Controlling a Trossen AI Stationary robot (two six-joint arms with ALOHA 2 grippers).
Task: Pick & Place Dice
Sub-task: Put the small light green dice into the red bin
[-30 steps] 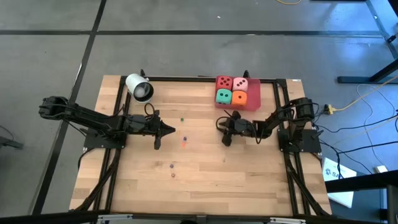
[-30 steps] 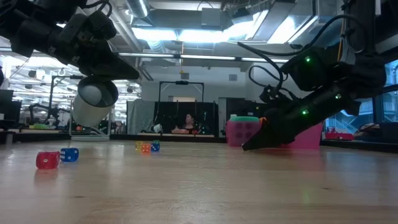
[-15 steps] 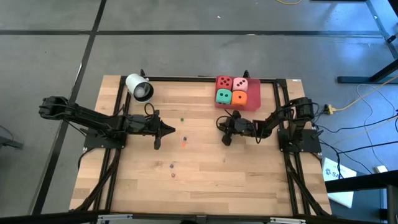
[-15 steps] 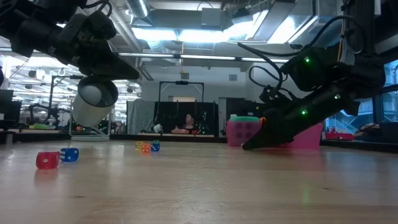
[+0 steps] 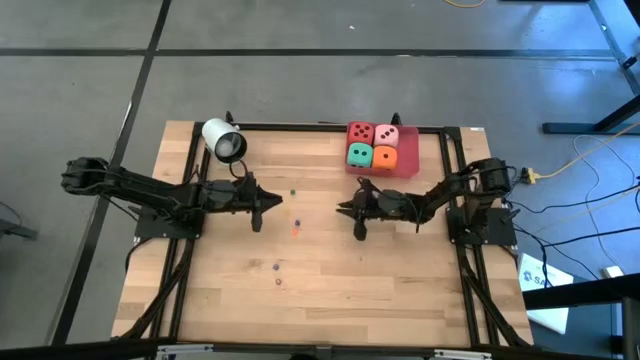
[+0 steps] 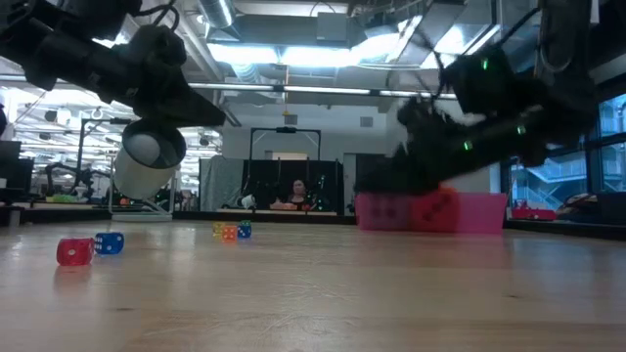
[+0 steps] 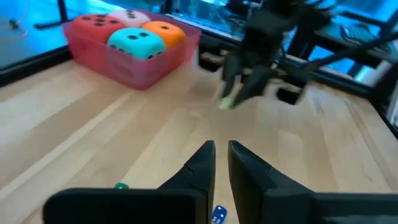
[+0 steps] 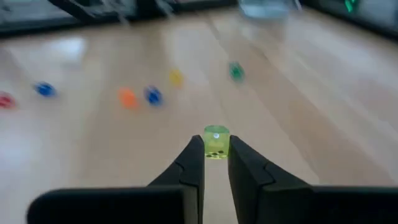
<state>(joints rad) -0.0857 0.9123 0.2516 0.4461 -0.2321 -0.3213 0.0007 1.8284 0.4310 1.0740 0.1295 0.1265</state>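
Note:
Four soft dice sit in the flat red tray (image 5: 408, 165) at the table's far edge: red (image 5: 360, 133), pink (image 5: 387, 135), green (image 5: 359, 155) and orange (image 5: 385, 156). My right gripper (image 5: 352, 213) hovers near the table's middle, on the near side of the tray, shut on a small yellow-green die (image 8: 216, 138) that is not one of the four. My left gripper (image 5: 264, 207) is shut and empty, pointing toward the right arm from the table's left half. In the left wrist view its fingers (image 7: 221, 149) face the right gripper. My right gripper pinches the small yellow-green die (image 8: 216, 149) between its two fingertips (image 8: 193, 155). The die shows only at the free ends of the fingers. It is lifted clear of the table. From the left wrist view it shows as a yellow-green speck (image 7: 225, 104) at the fingertips.
A white cylinder (image 5: 224, 140) lies near the far left corner. Several tiny coloured dice are scattered on the wood: a green one (image 5: 293, 191), an orange one (image 5: 295, 230), and a red one (image 6: 73, 251) and a blue one (image 6: 110, 243) in the low view. A person sits in the room beyond.
My right gripper has risen off the table and moved toward the table's left, away from the tray; it shows blurred in the low view. My left gripper has shifted slightly toward the far edge.

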